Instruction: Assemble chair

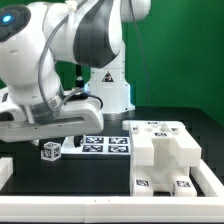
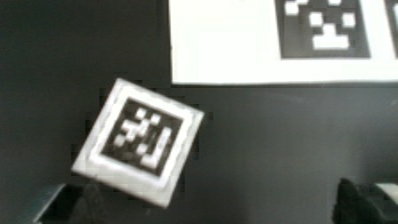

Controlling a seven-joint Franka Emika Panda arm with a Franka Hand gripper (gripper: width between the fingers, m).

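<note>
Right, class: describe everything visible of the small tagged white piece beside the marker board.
The small white piece looks like chunky plastic, and its upward face carries a black-and-white square tag. It lies on the black table, turned askew to the marker board and apart from it. Nothing touches it; the open gripper hovers above.

The arm (image 1: 62, 48), filling the upper left, has glossy white rounded shells with dark grey joint bands (image 1: 95, 35); a blue light (image 1: 8, 27) glows at far left. Its white base (image 1: 110, 88) tapers mid-frame. The gripper (image 2: 217, 206) has black fingertips (image 2: 59, 204).
</note>
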